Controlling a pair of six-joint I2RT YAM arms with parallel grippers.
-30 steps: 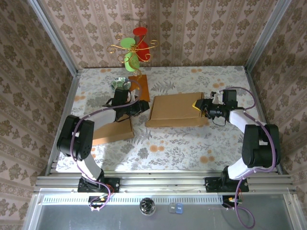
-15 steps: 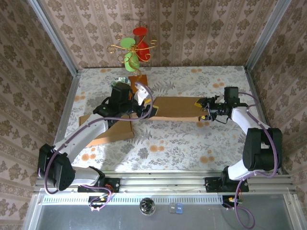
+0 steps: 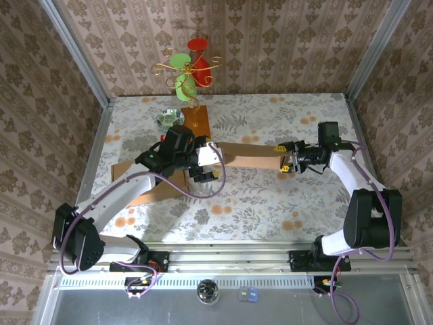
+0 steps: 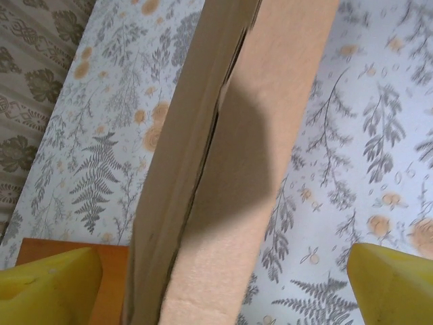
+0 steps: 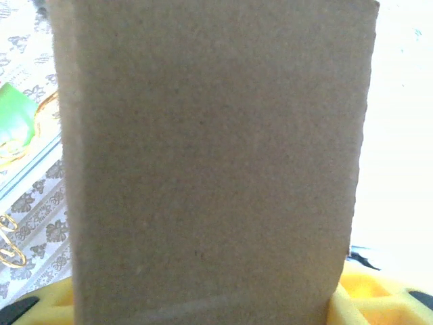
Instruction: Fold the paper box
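- The paper box (image 3: 247, 154) stands on its long edge on the flowered table (image 3: 270, 203), just in front of the orange board (image 3: 197, 120) and stretching away to that board's right. It shows from above as a narrow brown strip.
- A second ago it lay with its broad face up. It has since been tipped up onto its edge.
- The left gripper (image 3: 205, 168) is at the box end nearest the board, and it is released. In the left wrist view both yellow fingertips (image 4: 47, 284) stand wide of the cardboard, with a gap on each side.
- Half a second ago those jaws were much closer together at this same end. A second ago this gripper sat just in front of the board.
- The right gripper (image 3: 287, 162) grasps the box end farthest from the board. In its wrist view the cardboard rises from between the yellow pads (image 5: 375, 298).
- That grip has not changed.
- The flat sheet has stayed put, forward and left of the board.
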